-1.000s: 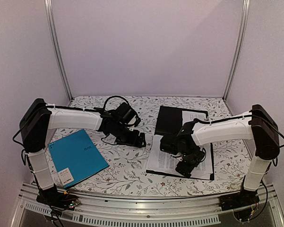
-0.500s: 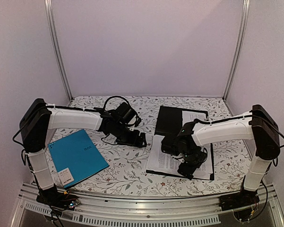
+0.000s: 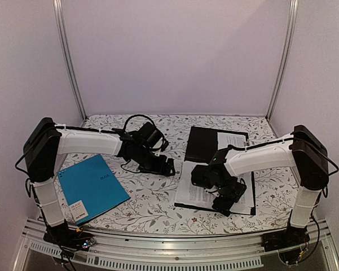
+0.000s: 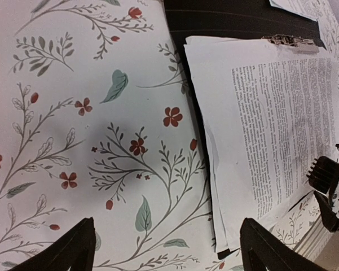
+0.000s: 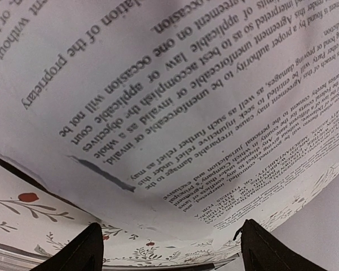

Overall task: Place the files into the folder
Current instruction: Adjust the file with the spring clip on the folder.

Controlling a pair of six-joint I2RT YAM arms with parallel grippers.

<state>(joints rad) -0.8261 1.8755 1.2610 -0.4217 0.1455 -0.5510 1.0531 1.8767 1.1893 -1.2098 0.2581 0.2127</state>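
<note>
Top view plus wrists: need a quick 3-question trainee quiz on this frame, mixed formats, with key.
1. True or false: the left gripper and the right gripper both stand open, holding nothing.
2. Multiple choice: the files lie
A) on the open black folder
B) on the teal-blue folder
C) pinched between a gripper's fingers
3. Short answer: which gripper hangs over the files?

Key:
1. True.
2. A.
3. The right one; the left is over the flowered tablecloth, beside the sheets.
</note>
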